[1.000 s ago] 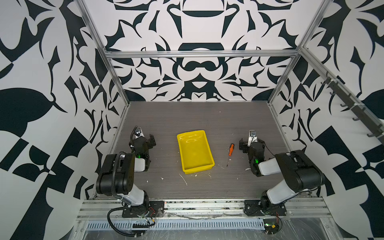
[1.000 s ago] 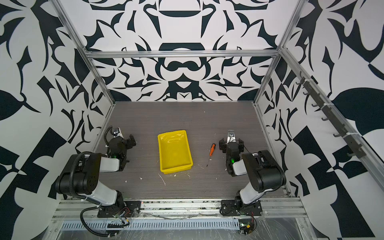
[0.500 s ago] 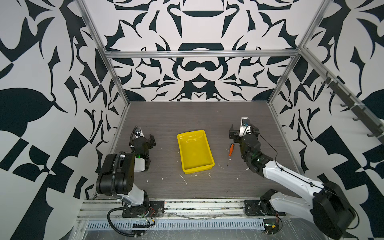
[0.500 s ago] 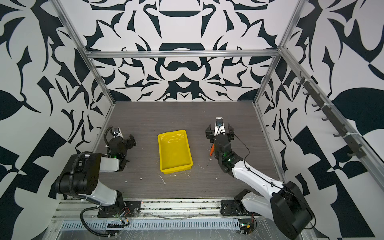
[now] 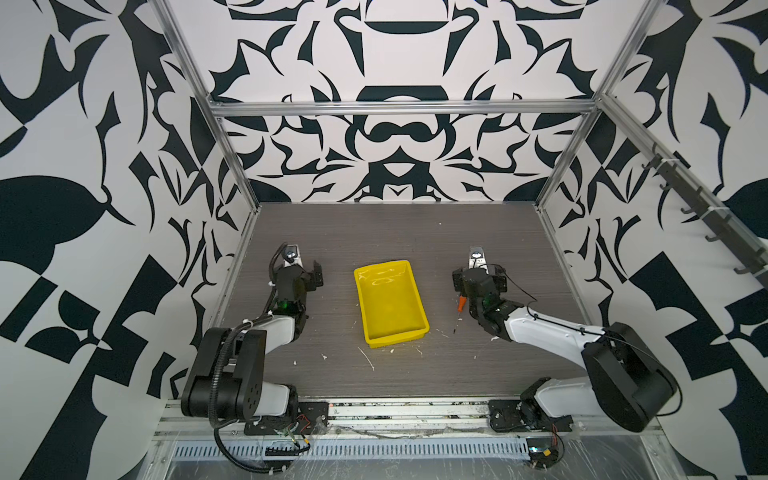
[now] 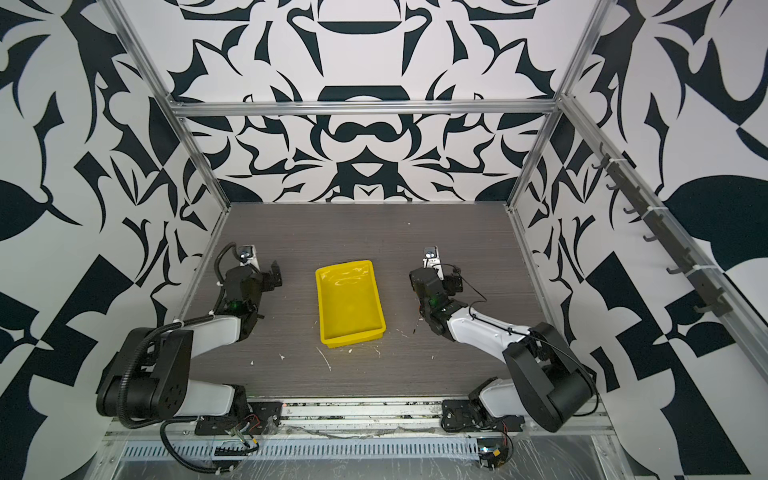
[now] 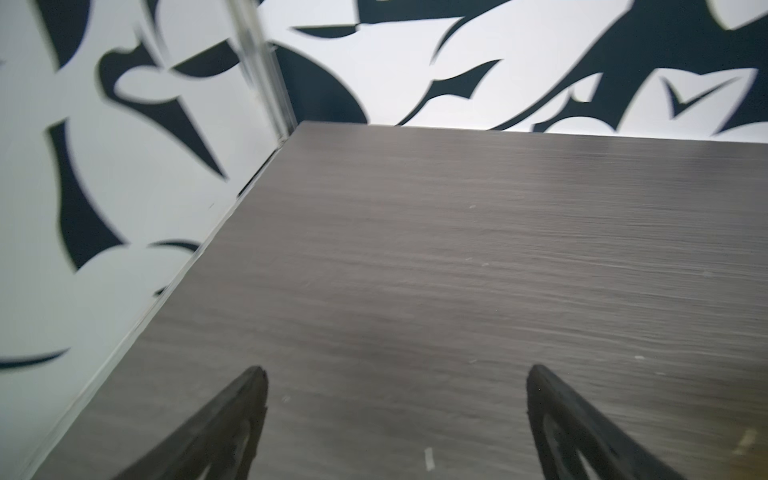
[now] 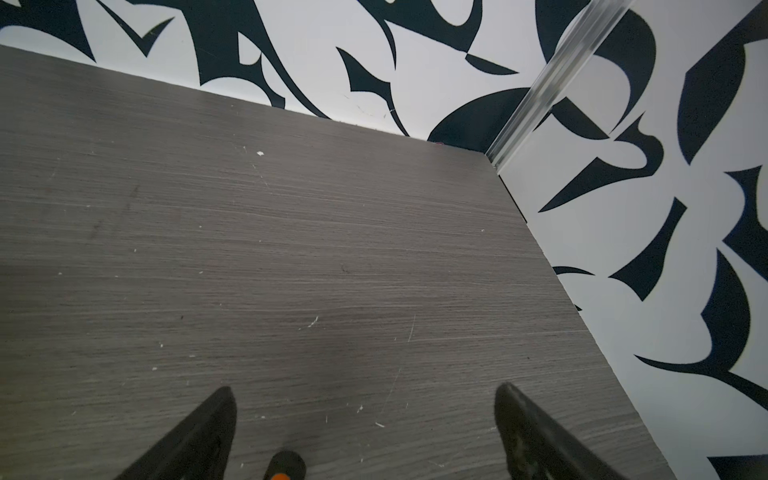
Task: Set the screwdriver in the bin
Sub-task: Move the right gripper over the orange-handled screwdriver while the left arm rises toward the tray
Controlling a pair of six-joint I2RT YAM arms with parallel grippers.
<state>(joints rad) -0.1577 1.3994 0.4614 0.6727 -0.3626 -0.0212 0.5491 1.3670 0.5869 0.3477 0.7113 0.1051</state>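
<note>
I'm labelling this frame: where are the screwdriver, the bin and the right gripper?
screwdriver (image 5: pixel 460 305): in a top view, orange handle.
bin (image 5: pixel 397 336): in a top view, near wall.
right gripper (image 8: pixel 365 388): right wrist view, midway between the open fingertips.

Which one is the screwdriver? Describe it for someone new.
Start at the yellow bin mid-table. On its right-arm side, by the right gripper, lies the screwdriver. Its orange handle and thin dark shaft stand out from the pale scraps nearby.

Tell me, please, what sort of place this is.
Probably a robot lab test cell: a left arm and right arm mounted at the front of a grey table, aluminium framing holding black-and-white patterned panels around it, and a yellow bin with a screwdriver beside it.
</note>
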